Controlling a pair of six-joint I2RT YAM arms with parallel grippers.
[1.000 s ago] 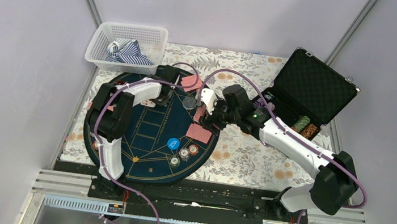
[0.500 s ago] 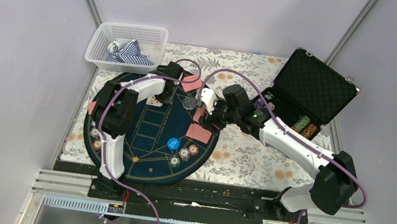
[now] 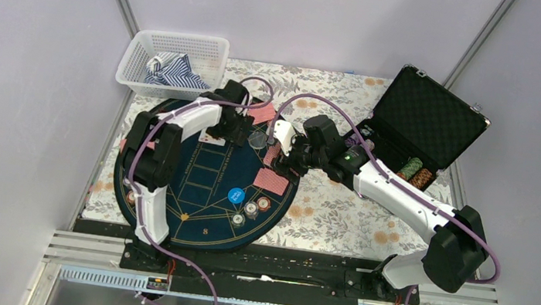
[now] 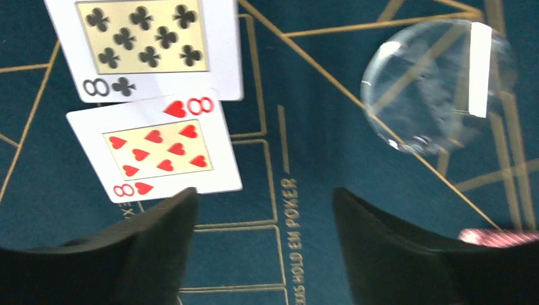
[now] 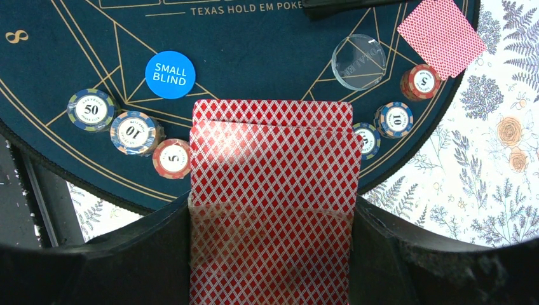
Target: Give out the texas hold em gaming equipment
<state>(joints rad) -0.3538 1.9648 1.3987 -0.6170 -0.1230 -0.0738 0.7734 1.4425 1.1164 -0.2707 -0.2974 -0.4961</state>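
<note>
Red-backed playing cards (image 5: 273, 146): small stack, backs toward the wrist camera, pinched between the fingers of the right gripper (image 5: 273, 213), hanging over the right side of the dark blue mat (image 5: 254, 57).

Two overlapping red-backed cards lie flat at the mat's rim, one corner out over the floral cloth (image 5: 502, 127).

Eight of clubs (image 4: 143, 47) and eight of hearts (image 4: 156, 152) face up on the mat, edges meeting. Left gripper (image 4: 264, 248) just beside them, jaws spread, only mat between them.

Clear disc (image 4: 438, 86) on the mat near both grippers. Blue "SMALL BLIND" disc (image 5: 170, 74) flat on the mat.

Chip stacks in two groups by the mat's edge: 50 (image 5: 91, 109), 10 (image 5: 134, 132), 5 (image 5: 171, 159); then 5 (image 5: 420, 81), 10 (image 5: 394, 119) and one half hidden by the held cards.

Black case (image 3: 427, 117) open, far right. White basket (image 3: 139, 55) with striped fabric, far left.
</note>
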